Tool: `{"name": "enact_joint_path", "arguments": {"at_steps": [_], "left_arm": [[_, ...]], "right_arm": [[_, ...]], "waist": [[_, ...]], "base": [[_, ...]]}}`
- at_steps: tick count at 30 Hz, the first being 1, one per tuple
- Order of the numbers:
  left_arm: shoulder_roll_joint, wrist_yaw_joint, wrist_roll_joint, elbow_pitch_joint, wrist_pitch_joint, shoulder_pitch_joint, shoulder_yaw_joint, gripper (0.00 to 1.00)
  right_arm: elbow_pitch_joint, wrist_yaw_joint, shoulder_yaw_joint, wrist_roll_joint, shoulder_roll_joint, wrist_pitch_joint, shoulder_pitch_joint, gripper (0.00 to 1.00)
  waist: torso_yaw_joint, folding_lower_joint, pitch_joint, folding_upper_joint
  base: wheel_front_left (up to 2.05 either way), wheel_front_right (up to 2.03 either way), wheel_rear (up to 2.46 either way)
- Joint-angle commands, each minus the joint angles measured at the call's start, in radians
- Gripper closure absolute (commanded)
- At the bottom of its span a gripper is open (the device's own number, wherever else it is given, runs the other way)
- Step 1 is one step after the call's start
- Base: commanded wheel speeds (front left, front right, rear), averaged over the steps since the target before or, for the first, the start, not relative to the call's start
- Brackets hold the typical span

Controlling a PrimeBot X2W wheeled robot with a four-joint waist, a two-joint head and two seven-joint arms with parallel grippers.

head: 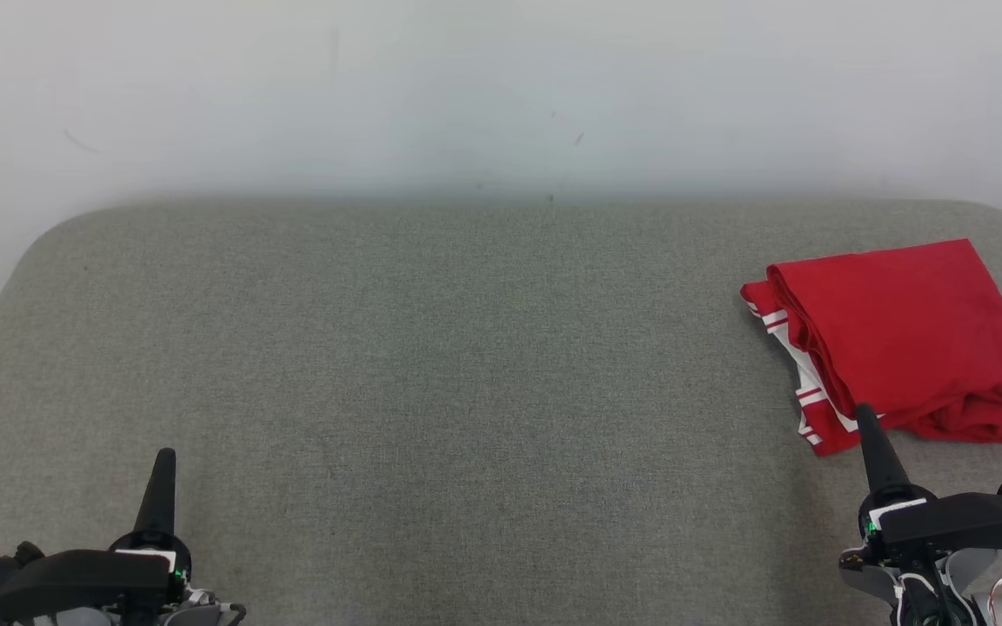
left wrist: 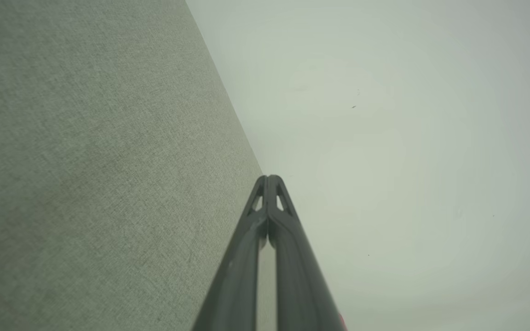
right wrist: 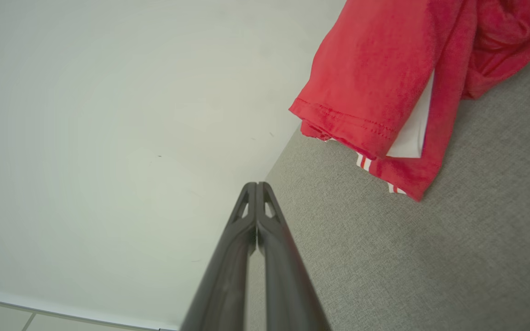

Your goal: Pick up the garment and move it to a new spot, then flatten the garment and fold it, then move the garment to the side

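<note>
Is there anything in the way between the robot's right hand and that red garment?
Nothing visible does. The shut right hand points at the near edge of the folded red garment, and just the fabric of the grey table lies between them.

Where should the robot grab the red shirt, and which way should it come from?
Probably the near left corner of the folded red cloth garment with white stripes. The layers stack up there and the striped edge sticks out, so one pinch could catch them all. Come from the near side with the right hand, which sits shut just in front of it.
</note>
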Motion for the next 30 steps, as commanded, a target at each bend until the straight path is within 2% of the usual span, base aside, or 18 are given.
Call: {"name": "enact_joint_path", "arguments": {"at_steps": [1,30], "left_arm": [[0.004,-0.002,-0.024,-0.005,0.006,-0.025,0.010,1.00],[-0.009,-0.008,-0.243,0.001,0.078,-0.060,0.064,1.00]], "right_arm": [[-0.007,0.000,0.000,0.024,-0.010,0.002,-0.021,1.00],[-0.001,0.000,0.006,0.264,-0.012,0.041,-0.047,1.00]], "waist": [[0.000,-0.0001,0.000,0.0000],[-0.001,-0.0001,0.004,0.0000]], "base": [[0.00,0.00,0.00],[0.00,0.00,0.00]]}}
